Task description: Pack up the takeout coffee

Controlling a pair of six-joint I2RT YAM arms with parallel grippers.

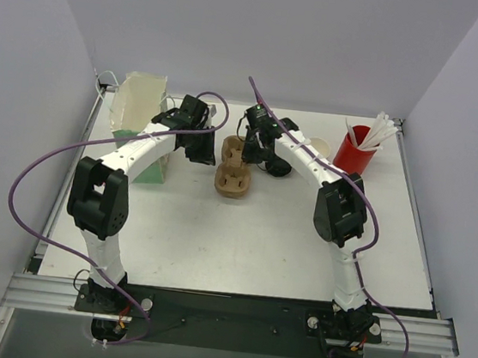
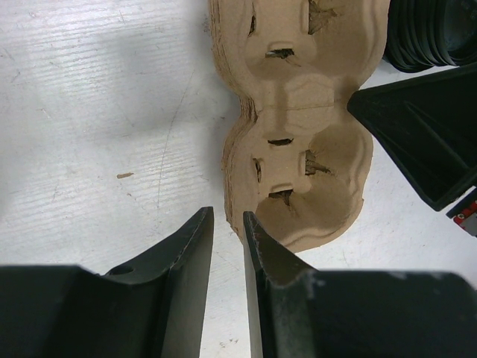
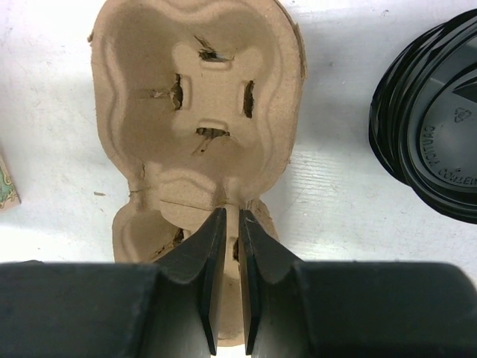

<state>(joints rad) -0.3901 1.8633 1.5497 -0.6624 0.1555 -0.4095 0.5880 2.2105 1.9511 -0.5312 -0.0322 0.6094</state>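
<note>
The takeout coffee does not show in any view. A stack of brown pulp cup carriers (image 1: pixel 232 181) lies on the table between the two arms. My right gripper (image 3: pixel 231 212) stands over the middle of the carrier (image 3: pixel 149 74), its jaws nearly together on the pulp ridge there. My left gripper (image 2: pixel 227 216) hovers at the left edge of the carrier (image 2: pixel 305 179). Its jaws are a narrow gap apart, with only bare table between them. From above, the left gripper (image 1: pixel 201 149) and the right gripper (image 1: pixel 255 155) flank the stack's far end.
A stack of black plastic lids (image 3: pixel 432 149) lies just right of the carriers, also seen as black lids (image 2: pixel 436 30). A red cup with white sticks (image 1: pixel 355 149) stands at the back right, tan paper cups (image 1: pixel 319 143) beside it. A clear-and-green bag (image 1: pixel 139 107) stands back left.
</note>
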